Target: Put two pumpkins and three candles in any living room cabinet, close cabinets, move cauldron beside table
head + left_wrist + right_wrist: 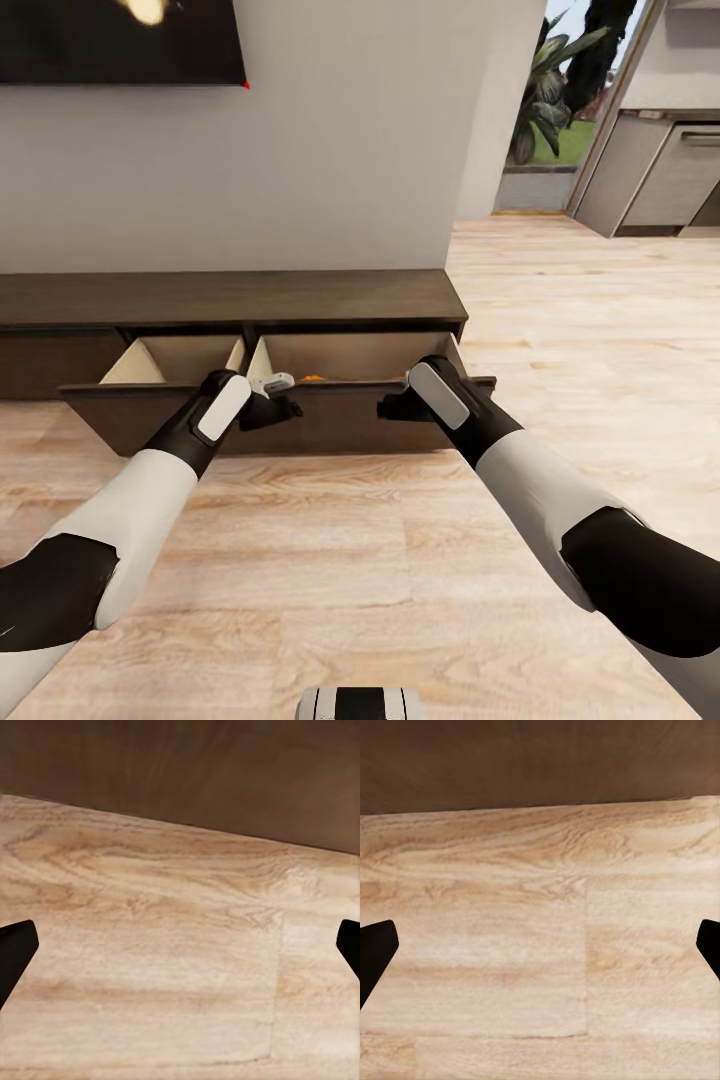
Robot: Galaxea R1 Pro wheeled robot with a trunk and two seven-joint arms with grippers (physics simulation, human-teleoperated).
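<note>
Both arms reach forward from the bottom corners of the head view, forearms angled inward. The left gripper (272, 410) and right gripper (395, 407) sit mid-frame against the pulled-out drawer fronts of the cabinet (230, 298). In both wrist views the fingertips (15, 949) (375, 949) are spread wide over the wood floor (560, 300), holding nothing. An orange sliver in the right-hand drawer is probably a pumpkin (312, 378), mostly hidden.
</note>
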